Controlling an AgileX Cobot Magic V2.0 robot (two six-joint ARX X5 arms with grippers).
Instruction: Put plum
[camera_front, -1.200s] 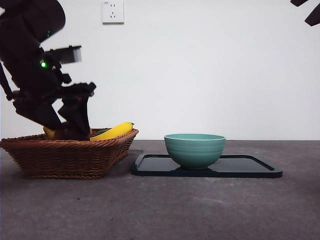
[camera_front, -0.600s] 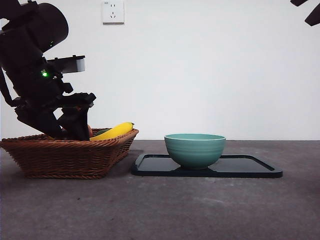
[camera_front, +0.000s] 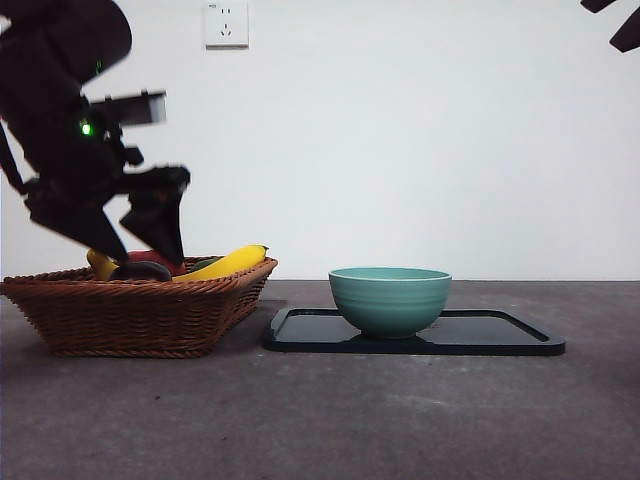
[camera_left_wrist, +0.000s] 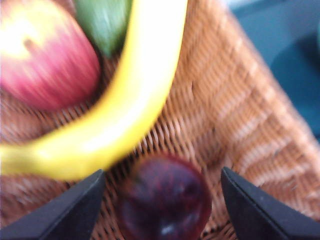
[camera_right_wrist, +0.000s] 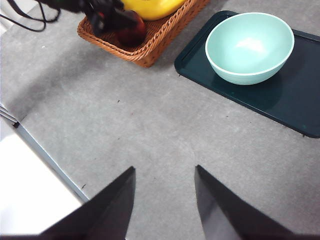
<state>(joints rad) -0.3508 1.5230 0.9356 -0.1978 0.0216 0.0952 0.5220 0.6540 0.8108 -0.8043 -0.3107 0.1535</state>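
Wicker basket at one end of the table, fruit inside; dark tray beside it, carrying a teal bowl.

**Change noted**
- Left gripper now higher than a second ago: then sunk among the fruit, now raised with its tips just above the basket rim.
- Plum newly exposed in the front view, dark and low behind the rim, where the gripper hid it before.
- Jaws wide apart, one on either side of the plum, touching neither flank as far as the blurred wrist view allows.
- Plum resting on the wicker floor, just beside the banana, not lifted.

**Meaning for the task**
- Judged a rise without the fruit — a missed or abandoned grasp, or a withdrawal after setting it down.
- Transfer done, plum in the basket; bowl empty in the right wrist view.
- Likely needed next: raise the open gripper clear, leaving the plum in the basket.
- Risk: glossy round skin, apt to slip or roll against the banana.

**Count**
- Plum: one.
- Banana: one.
- Red apple: one.
- Green fruit: one, only partly seen, kind not determined.
- Basket, bowl, tray: one each.
- Grippers: two — right gripper waiting high over bare table, well apart from the basket, jaws open and empty.
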